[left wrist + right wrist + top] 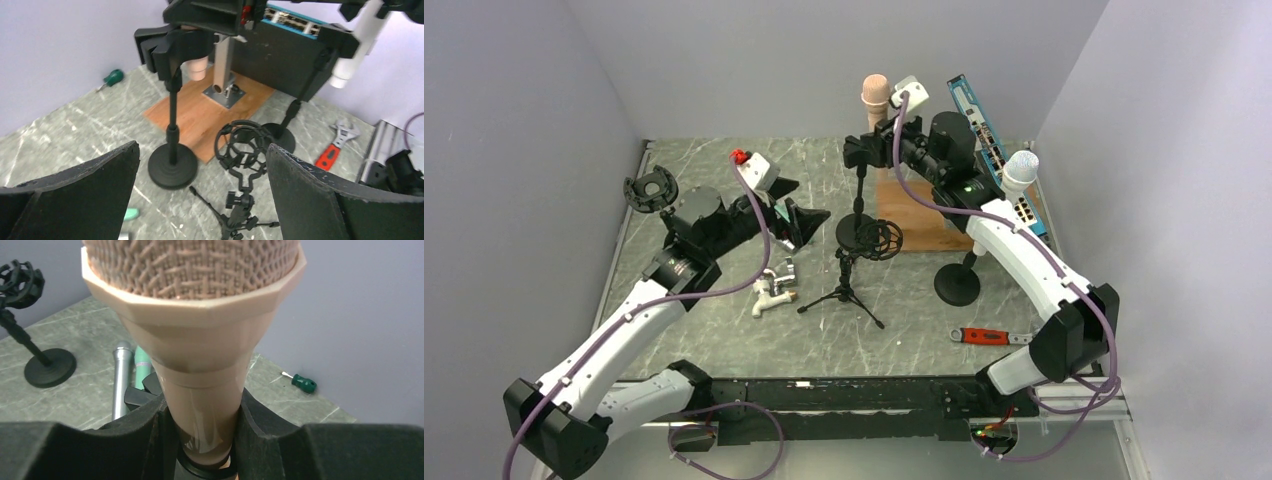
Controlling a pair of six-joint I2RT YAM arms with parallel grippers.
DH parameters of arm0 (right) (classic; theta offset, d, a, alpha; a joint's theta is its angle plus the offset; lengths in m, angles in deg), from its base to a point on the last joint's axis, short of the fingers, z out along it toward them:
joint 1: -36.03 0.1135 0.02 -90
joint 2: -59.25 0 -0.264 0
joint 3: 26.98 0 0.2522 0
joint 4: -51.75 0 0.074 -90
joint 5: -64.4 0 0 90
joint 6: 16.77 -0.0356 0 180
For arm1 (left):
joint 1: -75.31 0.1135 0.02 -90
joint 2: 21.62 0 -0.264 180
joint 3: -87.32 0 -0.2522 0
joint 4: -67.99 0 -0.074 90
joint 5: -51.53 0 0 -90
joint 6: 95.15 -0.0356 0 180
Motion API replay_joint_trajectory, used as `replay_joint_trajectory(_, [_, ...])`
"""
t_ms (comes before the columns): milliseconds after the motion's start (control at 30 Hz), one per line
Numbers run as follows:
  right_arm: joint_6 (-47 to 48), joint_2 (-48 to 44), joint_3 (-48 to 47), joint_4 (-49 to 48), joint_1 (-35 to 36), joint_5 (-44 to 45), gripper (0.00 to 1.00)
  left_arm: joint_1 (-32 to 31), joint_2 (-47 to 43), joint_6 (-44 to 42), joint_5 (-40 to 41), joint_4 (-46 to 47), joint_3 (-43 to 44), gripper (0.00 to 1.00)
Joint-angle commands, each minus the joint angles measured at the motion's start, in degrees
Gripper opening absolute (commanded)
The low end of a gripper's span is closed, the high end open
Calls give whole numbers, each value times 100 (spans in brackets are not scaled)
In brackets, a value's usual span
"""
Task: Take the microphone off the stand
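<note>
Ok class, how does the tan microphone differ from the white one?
Colour: the tan mic against the white mic. Grip: the right end effector is shut on the tan mic; nothing touches the white mic. Place: tan mic stands at the back, white mic nearer and further right. Both sit head-up in black stands.

mic (876,97) in stand (861,192) rear ctr, tripod (845,291) in front, wrench (988,336) near rt
</note>
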Motion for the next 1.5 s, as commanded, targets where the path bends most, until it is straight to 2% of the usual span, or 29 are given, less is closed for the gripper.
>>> replay_joint_trajectory(0, [-383,-240,254,-77,-231,-975,0,87,134,61,-1050,500,342,99])
replay_joint_trajectory(200, [-391,-173,280,-27,-421,-1675,0,441,991,-206,-1512,923,829,100])
replay_joint_trajectory(433, [-505,-68,-9,194,-541,-2181,0,703,2325,-1205,-2834,1069,1739,99])
replay_joint_trajectory(667, [-514,140,-62,251,-564,-2326,0,917,3528,-418,-4278,1285,2865,99])
replay_joint_trajectory(733, [-524,170,-48,257,-560,-2376,0,916,3785,-172,-4485,1490,2905,99])
replay_joint_trajectory(833, [-550,139,42,127,-555,-2349,0,916,3964,80,-4605,1901,2869,99])
replay_joint_trajectory(933, [-570,174,-3,147,-557,-2372,0,907,4115,46,-4721,1720,3107,97])
replay_joint_trajectory(1100, [-570,91,92,130,-560,-2357,0,875,4300,210,-4682,1983,2966,95])
replay_joint_trajectory(1200, [-583,84,80,126,-557,-2395,0,831,4426,142,-4635,1777,3024,92])
replay_joint_trajectory(1300, [-600,76,104,75,-563,-2440,0,804,4357,4,-4454,1830,2872,92])
replay_joint_trajectory(1467, [-580,31,131,85,-560,-2384,0,741,4546,-251,-4292,1311,3125,92])
